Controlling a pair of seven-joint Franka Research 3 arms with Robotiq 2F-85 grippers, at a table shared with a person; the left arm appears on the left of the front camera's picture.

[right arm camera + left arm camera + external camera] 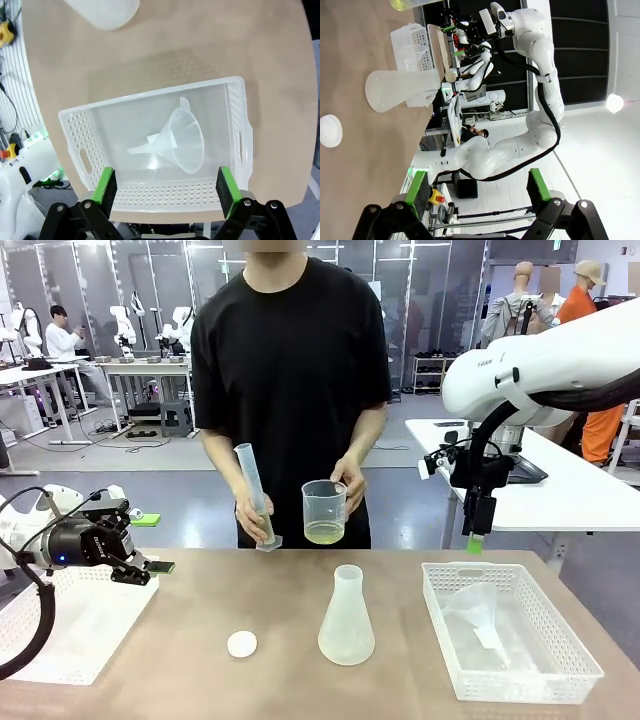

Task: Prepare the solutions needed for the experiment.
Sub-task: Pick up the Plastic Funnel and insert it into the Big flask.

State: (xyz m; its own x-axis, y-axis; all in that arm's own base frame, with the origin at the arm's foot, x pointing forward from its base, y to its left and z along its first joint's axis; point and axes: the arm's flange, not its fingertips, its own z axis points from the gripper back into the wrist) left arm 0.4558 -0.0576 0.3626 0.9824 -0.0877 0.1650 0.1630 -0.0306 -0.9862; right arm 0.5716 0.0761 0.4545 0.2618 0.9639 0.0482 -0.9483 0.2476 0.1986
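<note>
From the front you see the solutions (pixel 324 533) as a shallow yellow-green layer in the beaker (pixel 323 502), which a person's hand (pixel 349 478) holds above the far edge of the table (pixel 200 640). The person's other hand (pixel 250 517) tilts a graduated cylinder (pixel 252 480) beside it. The conical flask (pixel 346 620) stands mid-table, with a white cap (pixel 242 644) nearby. Your left gripper (pixel 152 545) hovers released near the white tray (pixel 70 640), and its wrist view turns the flask and cap sideways. Your right gripper (pixel 476 537) hangs with jaws spread above the basket (pixel 520 680). Its wrist view looks down on the funnel (pixel 182 142) lying on its side inside, clearer than from the front.
</note>
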